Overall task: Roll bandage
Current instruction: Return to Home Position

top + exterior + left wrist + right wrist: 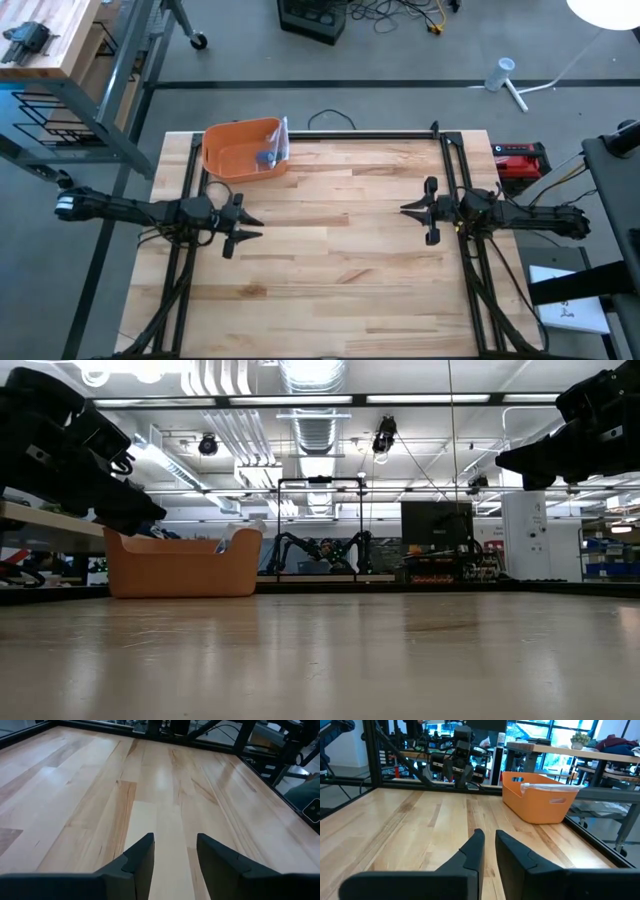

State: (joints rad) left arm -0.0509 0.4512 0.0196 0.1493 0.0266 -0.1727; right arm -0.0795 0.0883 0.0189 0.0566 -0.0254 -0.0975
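Observation:
An orange bin (pixel 243 150) stands at the table's far left; it also shows in the right wrist view (pixel 537 797) and the low view (pixel 180 565). A white item (pixel 281 139) and a small blue-grey thing (pixel 266 157) lie in it; I cannot tell which is the bandage. My left gripper (pixel 255 228) hovers open and empty over the left side of the table (pixel 175 837). My right gripper (pixel 405 210) hovers over the right side, empty, its fingers a narrow gap apart (pixel 489 832). Both point toward the table's middle.
A black frame with rails (pixel 350 133) runs along the table's far edge and down both sides. Bare wood lies between the two grippers (pixel 330 250). A red device (pixel 520 160) sits off the table's right far corner.

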